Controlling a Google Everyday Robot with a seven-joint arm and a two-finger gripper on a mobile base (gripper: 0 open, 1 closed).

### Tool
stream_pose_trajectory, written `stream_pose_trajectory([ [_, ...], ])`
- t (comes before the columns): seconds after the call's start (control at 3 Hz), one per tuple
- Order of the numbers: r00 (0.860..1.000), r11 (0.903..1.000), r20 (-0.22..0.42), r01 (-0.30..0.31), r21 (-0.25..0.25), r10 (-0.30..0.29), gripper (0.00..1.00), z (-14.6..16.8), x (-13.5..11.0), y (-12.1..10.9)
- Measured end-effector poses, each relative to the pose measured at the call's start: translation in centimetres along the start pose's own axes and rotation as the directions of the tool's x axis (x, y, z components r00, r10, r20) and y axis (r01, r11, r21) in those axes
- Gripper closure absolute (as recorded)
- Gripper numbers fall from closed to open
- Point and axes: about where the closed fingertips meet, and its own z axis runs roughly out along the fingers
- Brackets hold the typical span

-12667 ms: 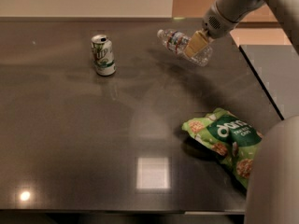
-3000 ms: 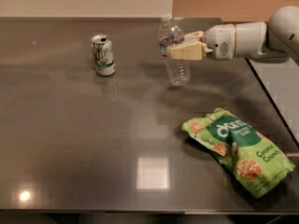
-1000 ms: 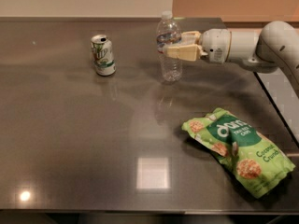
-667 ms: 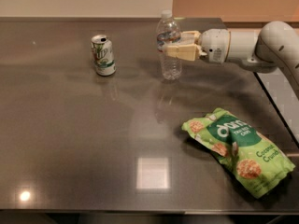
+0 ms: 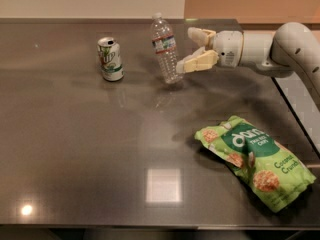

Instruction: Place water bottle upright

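The water bottle is a slim clear bottle with a white cap and a red-and-white label band. It stands on its base on the dark table, at the back middle, with its top leaning slightly left. My gripper is just to its right, coming in sideways from the right. Its fingers are spread open and hold nothing. The lower fingertip is very near the bottle's lower part.
A green-and-white soda can stands upright left of the bottle. A green snack bag lies flat at the front right. The table's right edge runs under my arm.
My gripper was shut around the bottle's upper body; now its fingers have opened and drawn back a little to the right. The bottle has tilted and shifted a little to the left.
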Motion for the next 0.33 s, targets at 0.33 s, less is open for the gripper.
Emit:
stream_pose_trajectory([
  [0.33, 1.0, 1.0, 0.0, 0.0, 0.0, 0.0, 0.0, 0.01, 0.0, 0.0],
])
